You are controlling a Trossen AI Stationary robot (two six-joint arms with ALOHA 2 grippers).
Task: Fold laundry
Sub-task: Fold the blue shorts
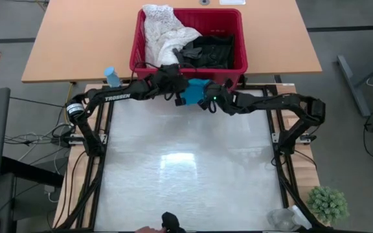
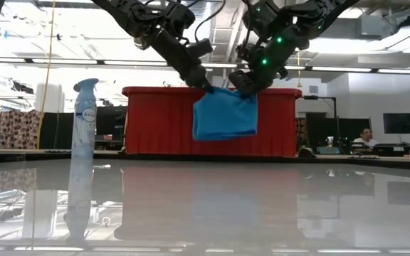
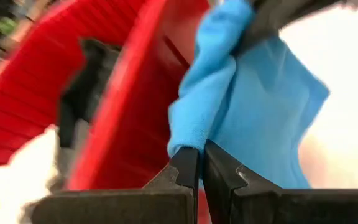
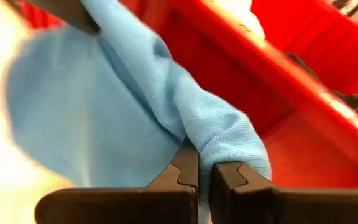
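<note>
The small teal garment (image 1: 192,91) hangs in the air between my two grippers, just in front of the red basket (image 1: 237,67) at the table's far edge. In the low view the teal garment (image 2: 224,114) hangs as a short flat sheet. My left gripper (image 2: 206,87) is shut on its upper left corner, and my right gripper (image 2: 242,88) is shut on its upper right corner. The white lacy garment (image 1: 162,33) and the black garments (image 1: 209,50) lie in the basket. My left gripper pinches the teal garment's upper corner (image 3: 188,144) between its two fingers, slanting down from the table's left. The cloth hangs below, lifted clear of the table. My right gripper pinches the other upper corner (image 4: 211,148), a bunched fold, slanting down from the right; the top edge between the grippers sags slightly.
A spray bottle (image 2: 82,152) stands at the table's far left corner (image 1: 112,77). The red basket's wall (image 2: 155,121) stands right behind the hanging cloth. A small green plant (image 1: 327,204) sits by the near right corner. The pale work mat (image 1: 186,168) stretches toward the near edge.
</note>
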